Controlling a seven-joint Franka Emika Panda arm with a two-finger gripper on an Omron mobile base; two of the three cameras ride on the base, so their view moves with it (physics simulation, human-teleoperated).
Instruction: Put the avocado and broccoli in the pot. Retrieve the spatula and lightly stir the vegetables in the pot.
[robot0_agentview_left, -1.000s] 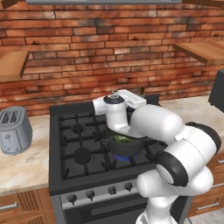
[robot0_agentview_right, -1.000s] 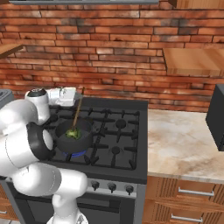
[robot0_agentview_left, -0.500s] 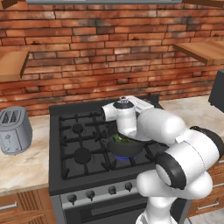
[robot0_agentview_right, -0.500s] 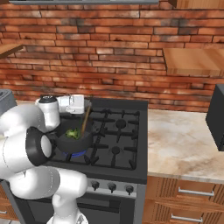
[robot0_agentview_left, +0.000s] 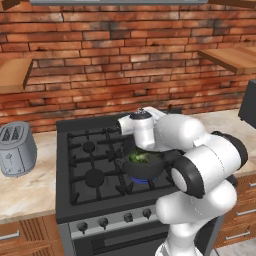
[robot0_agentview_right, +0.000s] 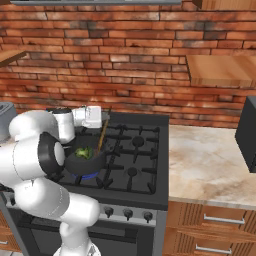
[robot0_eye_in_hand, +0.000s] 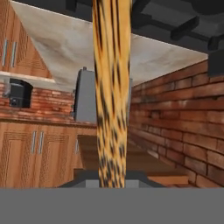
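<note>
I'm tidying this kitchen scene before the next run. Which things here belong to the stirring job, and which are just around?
Job: pot on the stove; green vegetables in it; spatula, reaching down into the pot; hand, shut on the spatula.

Around: toaster, stove, wall shelf.

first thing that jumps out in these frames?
The white arm bent over the black stove, its gripper shut on the spatula, which slants down into the pot on the front burner. Green vegetables sit in the pot; a red brick wall spans behind.
</note>
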